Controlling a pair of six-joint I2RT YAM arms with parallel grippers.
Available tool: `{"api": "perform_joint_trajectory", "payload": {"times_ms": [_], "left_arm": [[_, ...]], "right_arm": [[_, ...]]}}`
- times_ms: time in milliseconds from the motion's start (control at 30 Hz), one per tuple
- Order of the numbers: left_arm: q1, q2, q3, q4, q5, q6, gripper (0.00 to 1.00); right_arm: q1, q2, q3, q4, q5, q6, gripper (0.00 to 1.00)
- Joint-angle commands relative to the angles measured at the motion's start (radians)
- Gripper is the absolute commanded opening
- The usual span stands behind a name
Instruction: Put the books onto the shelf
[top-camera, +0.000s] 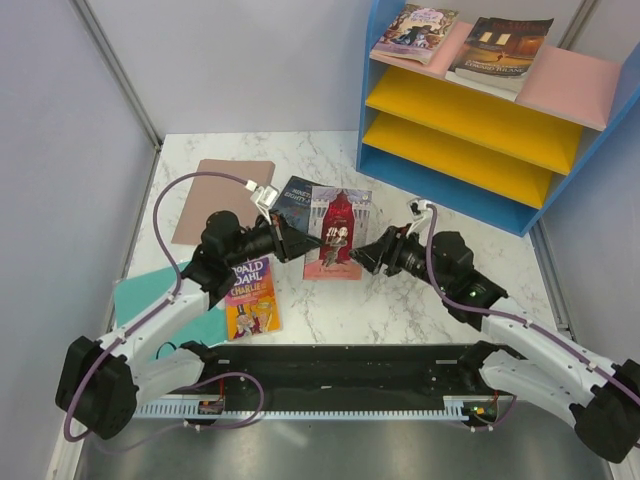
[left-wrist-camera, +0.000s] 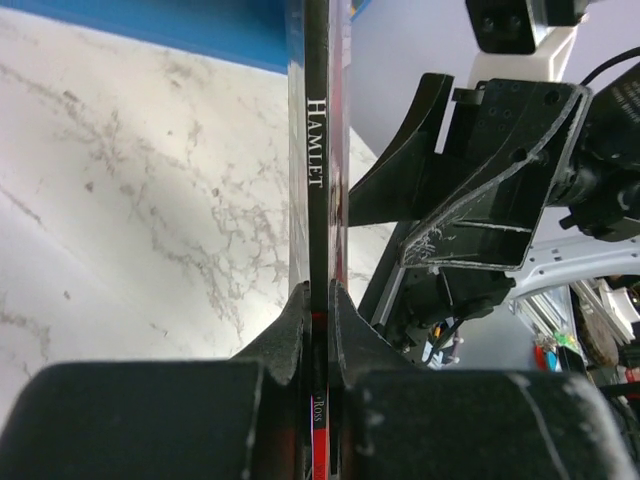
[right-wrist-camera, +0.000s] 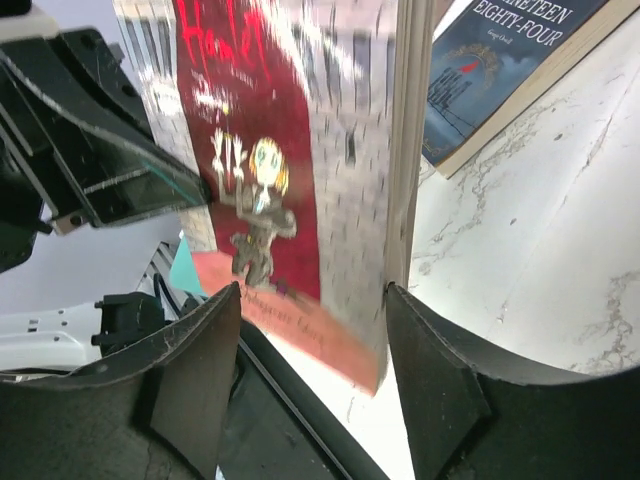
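So the left gripper (left-wrist-camera: 318, 300) is clamping tight on the spine of the red Hamlet book (left-wrist-camera: 317, 160), holding it roughly flat in the air. The right gripper (right-wrist-camera: 312, 300) is sitting open, with a jaw on either side of the far edge. I'm guessing it's a handoff, since the shelf (top-camera: 590, 85) is sitting well beyond the right gripper.

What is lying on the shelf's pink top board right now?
Two books lie flat on the pink top board: a pink-purple book at the left and a dark book beside it. Much of the board is bare, and their titles are too small to read.
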Motion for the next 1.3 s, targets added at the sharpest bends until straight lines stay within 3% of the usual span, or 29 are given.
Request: {"api": "perform_joint_trajectory", "payload": {"times_ms": [0, 200, 333, 533, 867, 1067, 1200, 1267], "left_arm": [[0.008, 0.036, 0.062, 0.171, 0.096, -0.024, 0.02], [0.019, 0.134, 0.114, 0.363, 0.246, -0.146, 0.02], [0.019, 0.202, 0.125, 0.622, 0.305, -0.294, 0.02], [0.016, 0.266, 0.148, 0.754, 0.357, -0.415, 0.02], [0.014, 0.314, 0.094, 0.853, 0.343, -0.470, 0.02], [0.019, 0.355, 0.083, 0.891, 0.339, -0.492, 0.02], [0.024, 0.380, 0.108, 0.899, 0.345, -0.507, 0.02], [0.025, 0.399, 0.129, 0.920, 0.354, -0.533, 0.02]], "right_arm": [[-0.005, -0.079, -0.042, 0.007, 0.027, -0.040, 0.72], [-0.012, -0.182, -0.097, 0.007, 0.054, -0.045, 0.77], [-0.015, -0.213, -0.123, 0.005, 0.070, -0.043, 0.77], [-0.018, -0.202, -0.129, 0.043, 0.072, -0.045, 0.76], [-0.020, -0.161, -0.172, 0.263, -0.024, 0.033, 0.58], [-0.020, -0.200, -0.162, 0.261, -0.028, 0.053, 0.68], [-0.020, -0.297, -0.122, 0.108, 0.024, 0.003, 0.74], [-0.020, -0.340, -0.116, 0.022, 0.089, -0.015, 0.82]]}}
